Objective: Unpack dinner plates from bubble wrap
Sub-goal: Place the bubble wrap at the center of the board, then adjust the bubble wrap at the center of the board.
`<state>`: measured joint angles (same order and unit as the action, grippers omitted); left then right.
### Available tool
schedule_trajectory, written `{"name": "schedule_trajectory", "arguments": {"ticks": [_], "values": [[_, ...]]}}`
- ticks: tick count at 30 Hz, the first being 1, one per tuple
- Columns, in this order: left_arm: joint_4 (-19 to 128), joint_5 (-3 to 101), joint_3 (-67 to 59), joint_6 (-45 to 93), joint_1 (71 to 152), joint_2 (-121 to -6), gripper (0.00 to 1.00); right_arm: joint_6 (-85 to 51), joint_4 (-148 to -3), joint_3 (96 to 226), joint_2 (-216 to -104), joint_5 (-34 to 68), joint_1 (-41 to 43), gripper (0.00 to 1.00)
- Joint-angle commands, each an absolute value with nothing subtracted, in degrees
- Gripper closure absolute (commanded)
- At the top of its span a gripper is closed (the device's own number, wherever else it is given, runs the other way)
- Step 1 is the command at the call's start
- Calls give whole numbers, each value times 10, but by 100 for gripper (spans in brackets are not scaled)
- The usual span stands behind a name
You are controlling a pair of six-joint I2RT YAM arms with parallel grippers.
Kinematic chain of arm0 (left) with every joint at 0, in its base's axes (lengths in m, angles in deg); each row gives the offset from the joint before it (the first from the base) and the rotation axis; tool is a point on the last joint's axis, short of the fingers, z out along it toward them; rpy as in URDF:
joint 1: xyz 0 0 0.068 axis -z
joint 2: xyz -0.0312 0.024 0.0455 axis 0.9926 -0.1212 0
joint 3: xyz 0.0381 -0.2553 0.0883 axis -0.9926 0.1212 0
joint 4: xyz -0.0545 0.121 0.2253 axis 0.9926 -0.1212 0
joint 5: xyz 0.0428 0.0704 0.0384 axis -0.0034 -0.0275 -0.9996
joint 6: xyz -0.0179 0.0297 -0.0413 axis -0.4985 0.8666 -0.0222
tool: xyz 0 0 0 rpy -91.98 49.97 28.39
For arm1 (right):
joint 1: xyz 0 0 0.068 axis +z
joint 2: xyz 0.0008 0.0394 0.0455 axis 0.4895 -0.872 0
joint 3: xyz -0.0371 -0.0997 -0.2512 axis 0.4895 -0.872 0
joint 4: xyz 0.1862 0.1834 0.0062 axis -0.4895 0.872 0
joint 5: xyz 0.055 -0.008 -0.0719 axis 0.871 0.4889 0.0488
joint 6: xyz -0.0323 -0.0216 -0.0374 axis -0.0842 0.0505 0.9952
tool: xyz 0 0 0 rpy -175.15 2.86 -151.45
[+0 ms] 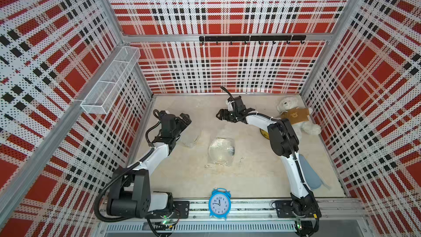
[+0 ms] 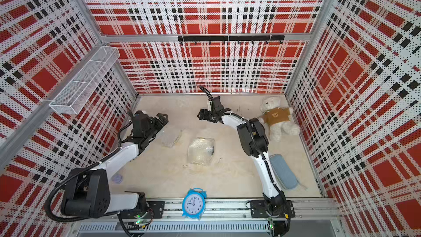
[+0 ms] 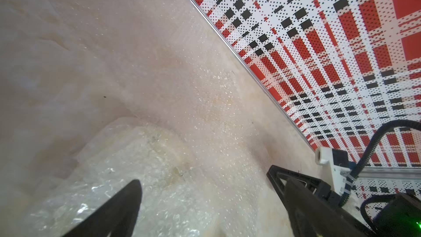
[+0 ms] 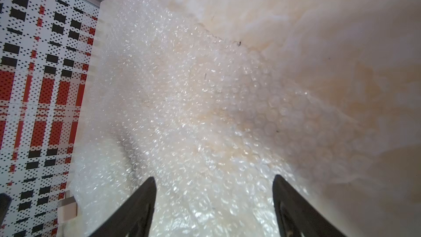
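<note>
Hovering empty, jaws apart: left end effector (image 1: 185, 119) over the leftmost wrapped plate (image 1: 190, 138), likely lining up a grab; right end effector (image 4: 214, 178) over loose bubble wrap (image 4: 182, 92) at the back of the table (image 1: 182, 178), clear of the mid-table wrapped plate (image 1: 222, 150).

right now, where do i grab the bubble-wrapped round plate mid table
Probably the loose clear bubble-wrap flap beyond the wrapped plate, on the back wall side. Come from above: it lies flat on the beige table, so its rim offers little to pinch.

Blue alarm clock (image 1: 219, 203), teddy bear (image 1: 293, 113) in brown shirt, grey pouch (image 1: 310, 175), wire basket (image 1: 111, 80)
</note>
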<state>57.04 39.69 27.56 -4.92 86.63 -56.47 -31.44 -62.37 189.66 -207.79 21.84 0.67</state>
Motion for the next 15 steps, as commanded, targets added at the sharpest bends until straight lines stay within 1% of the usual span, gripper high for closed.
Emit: {"name": "schedule_trajectory", "arguments": {"ticks": [1,6,15], "values": [[536,435,264,-30,852,-543,1,-312,-633,1924,-2105,197,8,18],[530,449,263,-28,836,-539,1,-297,-616,1962,-2129,176,8,18],[522,475,267,-24,812,-538,1,-263,-565,2088,-2199,138,4,17]]}}
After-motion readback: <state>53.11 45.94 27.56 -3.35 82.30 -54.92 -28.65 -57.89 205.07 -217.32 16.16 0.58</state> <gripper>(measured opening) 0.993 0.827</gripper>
